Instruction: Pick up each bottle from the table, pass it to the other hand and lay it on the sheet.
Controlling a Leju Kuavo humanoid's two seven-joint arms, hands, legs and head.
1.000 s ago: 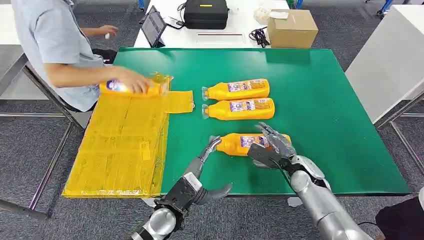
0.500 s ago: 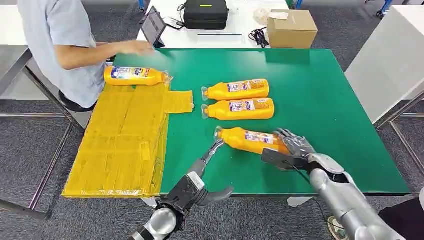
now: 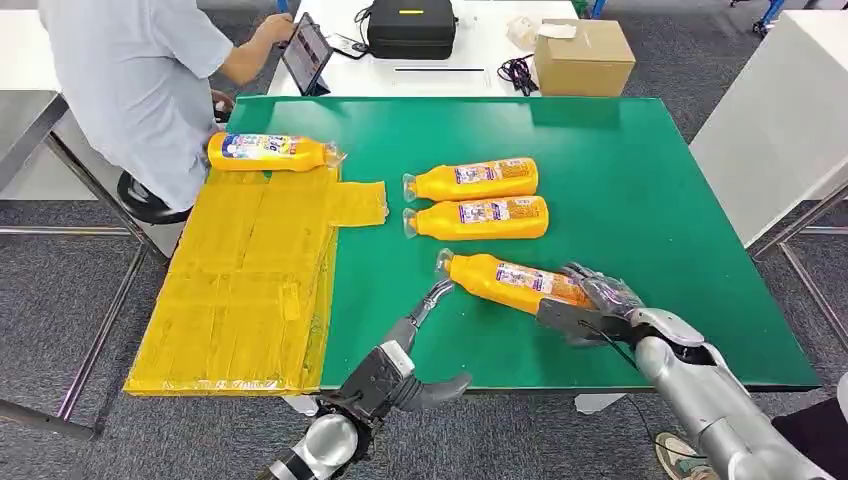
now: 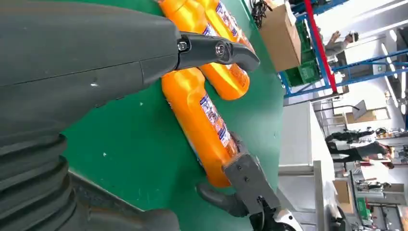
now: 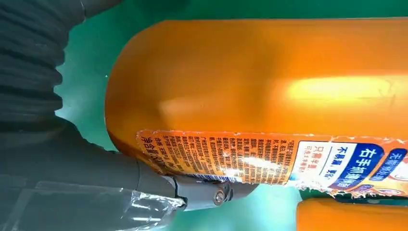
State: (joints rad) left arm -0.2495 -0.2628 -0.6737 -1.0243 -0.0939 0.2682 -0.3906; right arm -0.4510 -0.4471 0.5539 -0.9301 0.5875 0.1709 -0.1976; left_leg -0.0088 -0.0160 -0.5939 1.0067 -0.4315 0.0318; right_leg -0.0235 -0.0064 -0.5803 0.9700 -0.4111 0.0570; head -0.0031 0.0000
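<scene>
Head view: one bottle (image 3: 268, 152) lies at the far end of the yellow sheet (image 3: 240, 290); two bottles (image 3: 477, 199) wait mid-table. The right hand (image 3: 590, 300) is open at the base of the near bottle (image 3: 505, 282), neck pointing left toward the left hand (image 3: 420, 340), fingers apart, empty.

Left wrist view: the near bottle (image 4: 202, 120) lies just beyond the fingers (image 4: 216, 50).

Right wrist view: a finger is beside its label.

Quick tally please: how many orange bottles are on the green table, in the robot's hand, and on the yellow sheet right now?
On the green table: 3 bottles
Held by the right hand: 0 bottles
On the yellow sheet: 1 bottle
Total: 4 orange bottles
</scene>
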